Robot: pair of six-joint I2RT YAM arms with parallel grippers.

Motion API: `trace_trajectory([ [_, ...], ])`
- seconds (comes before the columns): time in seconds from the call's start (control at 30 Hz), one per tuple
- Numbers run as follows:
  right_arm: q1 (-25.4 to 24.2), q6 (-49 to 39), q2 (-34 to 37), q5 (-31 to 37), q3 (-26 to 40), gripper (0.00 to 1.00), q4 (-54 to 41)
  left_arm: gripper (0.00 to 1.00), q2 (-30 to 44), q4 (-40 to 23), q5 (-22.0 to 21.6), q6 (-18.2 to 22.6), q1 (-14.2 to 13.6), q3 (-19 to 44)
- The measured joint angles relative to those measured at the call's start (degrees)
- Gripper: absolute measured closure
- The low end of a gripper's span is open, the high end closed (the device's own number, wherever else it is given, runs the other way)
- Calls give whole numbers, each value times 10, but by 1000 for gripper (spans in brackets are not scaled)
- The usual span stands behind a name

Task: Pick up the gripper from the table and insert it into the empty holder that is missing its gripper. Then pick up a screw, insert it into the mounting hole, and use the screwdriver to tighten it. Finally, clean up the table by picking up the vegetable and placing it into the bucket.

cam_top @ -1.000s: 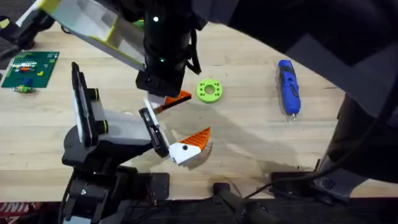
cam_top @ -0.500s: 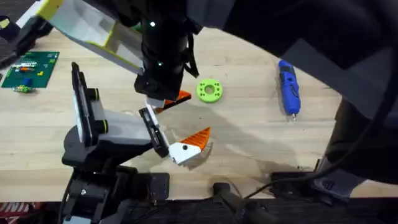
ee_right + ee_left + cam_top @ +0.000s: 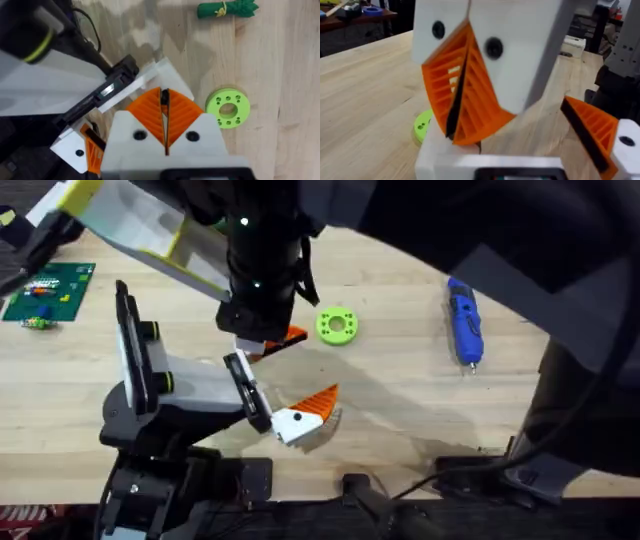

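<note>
While the right tool [image 3: 162,95] hangs low over the table [image 3: 400,410], the reason for the layout is plain. The white-and-black arm [image 3: 195,385] lies flat just beside the tool, so its open end faces the incoming part.

Now the tool itself: its two orange pads are pressed together with barely a dark slit between them. I read it as clamped on the spare finger [image 3: 172,80], whose plain white base pokes out just past the tool's tips. Gripping it by the ribbed wedge leaves that base free to go in first, which looks like the point of the hold.

The screwdriver [image 3: 463,320] lies well apart from the tool, untouched and parked for the fastening step. The vegetable [image 3: 227,9] is nearer, beyond the tool's tips, left for the clean-up.

Next, the holder [image 3: 116,80]: that black bracket sits right at the tool's tips, touching or nearly touching the white base. I can't tell whether the base is seated yet. By my judgement this is the insertion step, barely begun or midway.

The twin finger [image 3: 310,408] with the black dot sits just beside the tool, already mounted. A green disc [image 3: 336,326] rests near the tool's other flank.
</note>
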Motion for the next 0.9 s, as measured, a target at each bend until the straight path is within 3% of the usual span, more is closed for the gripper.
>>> trace_trajectory([
  [0.83,-1,-25,0,0,0,996,0,14,0,0,0,0,0,0],
  [0.9,-1,-24,0,-1,0,882,-1,14,0,0,0,0,0,0],
])
